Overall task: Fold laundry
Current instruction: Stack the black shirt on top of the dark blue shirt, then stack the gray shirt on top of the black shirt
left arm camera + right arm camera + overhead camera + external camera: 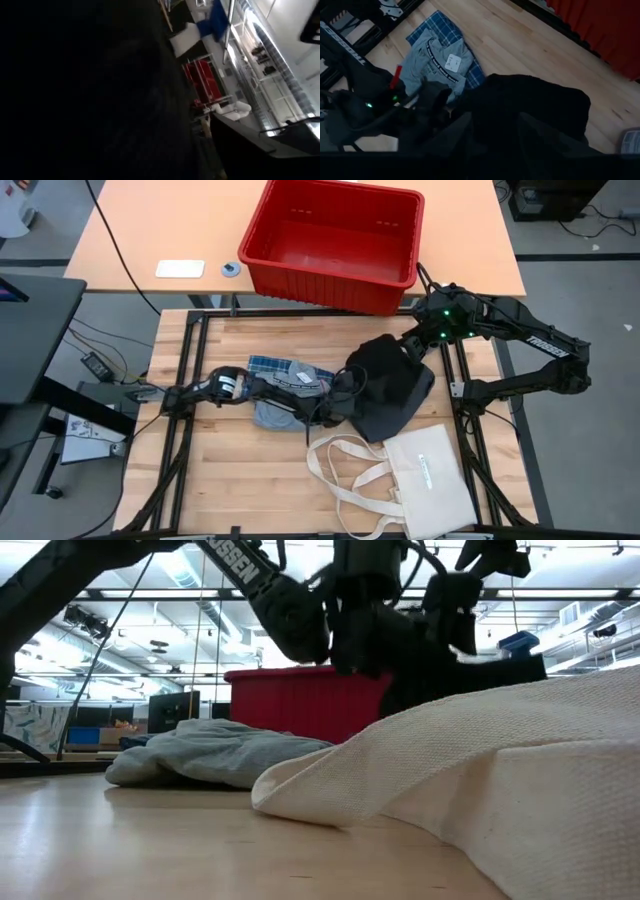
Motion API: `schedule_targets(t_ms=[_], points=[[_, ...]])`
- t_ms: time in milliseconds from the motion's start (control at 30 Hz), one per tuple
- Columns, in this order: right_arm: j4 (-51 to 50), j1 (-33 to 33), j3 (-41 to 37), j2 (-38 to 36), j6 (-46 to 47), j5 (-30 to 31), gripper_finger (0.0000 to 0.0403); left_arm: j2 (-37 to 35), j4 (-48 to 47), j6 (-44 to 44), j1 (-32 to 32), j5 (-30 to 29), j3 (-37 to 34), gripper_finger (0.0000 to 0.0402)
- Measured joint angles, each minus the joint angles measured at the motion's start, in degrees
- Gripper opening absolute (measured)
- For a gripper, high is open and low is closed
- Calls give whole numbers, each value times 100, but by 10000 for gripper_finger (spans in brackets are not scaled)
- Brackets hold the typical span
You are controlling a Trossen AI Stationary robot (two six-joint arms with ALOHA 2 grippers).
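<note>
Red bin (335, 240) behind black garment (390, 385)

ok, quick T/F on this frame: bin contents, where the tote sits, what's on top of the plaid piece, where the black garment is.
1. The red bin holds laundry. False: it looks empty.
2. The cream tote bag lies on the table's right side. True.
3. The light blue-grey piece lies on the blue-white plaid piece. True.
4. The black garment lies left of the plaid piece. False: it is to its right, near the tote.
</note>
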Motion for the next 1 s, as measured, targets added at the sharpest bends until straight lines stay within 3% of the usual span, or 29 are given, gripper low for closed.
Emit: schedule_targets(t_ms=[200,433,567,733,867,1000], points=[[0,0,0,2,-107,-17,164,-590,-1068,-359,-197,801,0,255],[15,0,0,2,-349,-144,164,-1518,-4962,-1084,-689,693,-2,238],[158,-2,0,2,-538,-301,164,-2056,-6432,-941,-882,594,0,226],[460,-2,0,2,-601,-412,164,-2674,-7888,-755,-854,1076,-8,218],[478,5,-3,28,-650,-645,164,-3466,-9027,-720,-1075,405,13,204],[935,128,-461,46,-671,-741,164,-3899,-10461,-257,-1296,443,-34,187]])
